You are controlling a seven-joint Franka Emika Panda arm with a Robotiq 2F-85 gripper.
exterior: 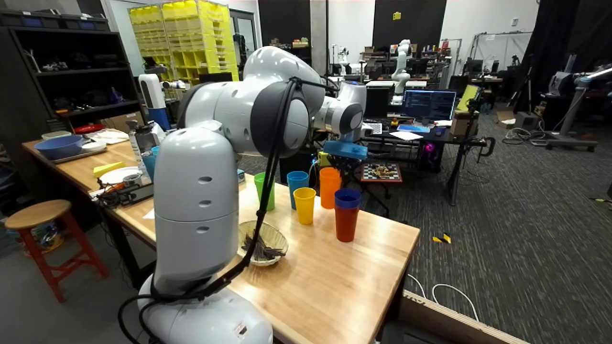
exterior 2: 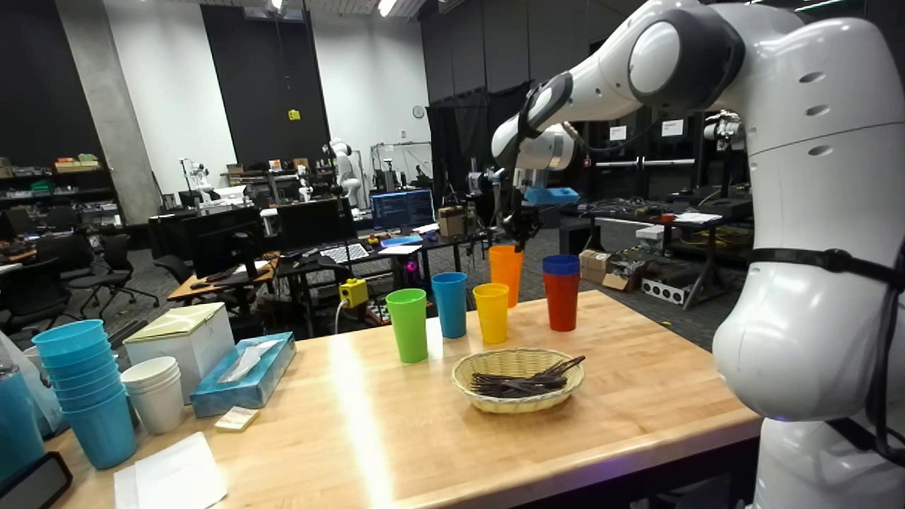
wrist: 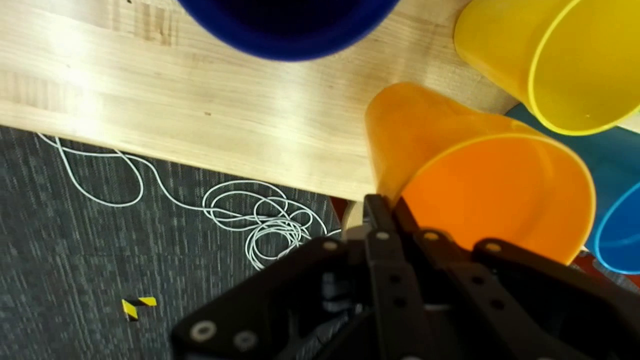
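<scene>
Gripper (wrist: 390, 203) is apparently pinching orange cup (exterior 2: 503, 266) by its rim, cup showing upright nr. edge of table (exterior 2: 304, 424) & prob. being lt., semi-stiff, smooth plastic, best gripped at rim wall, while arm (exterior 2: 609, 81) is reaching over table w/ gripper pointing down.
</scene>
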